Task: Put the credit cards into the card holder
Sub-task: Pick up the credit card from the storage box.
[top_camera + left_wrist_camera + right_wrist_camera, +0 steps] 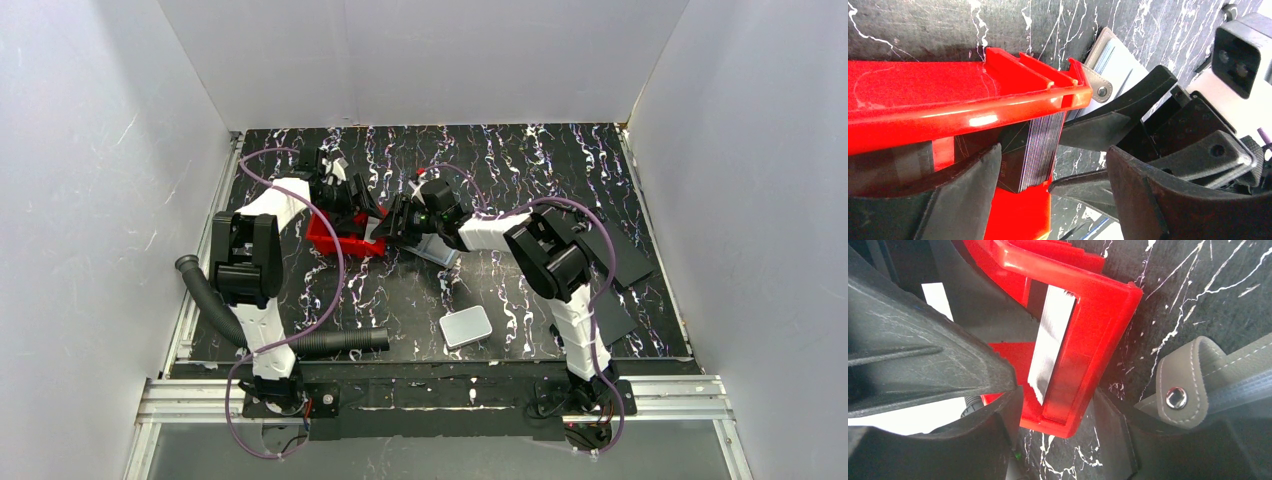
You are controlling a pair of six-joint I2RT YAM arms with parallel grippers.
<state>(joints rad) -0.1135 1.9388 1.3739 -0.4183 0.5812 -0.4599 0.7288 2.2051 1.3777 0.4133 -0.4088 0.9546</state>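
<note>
Far left: found left tool released, jaws spread astride the end wall of the tray, nothing pinched. In that end slot, noted cards standing on edge as one tight stack. Just right, found right tool likewise released, reaching at the same corner. Further right, spotted holder flat on desk just beside the tray, strap unfastened. Judged crowded. Could clash tools, drag or tip the tray, or fan and spill the stack by nipping only a few cards. Could also shove the holder askew.

The red tray hides the lower parts of the credit cards.
</note>
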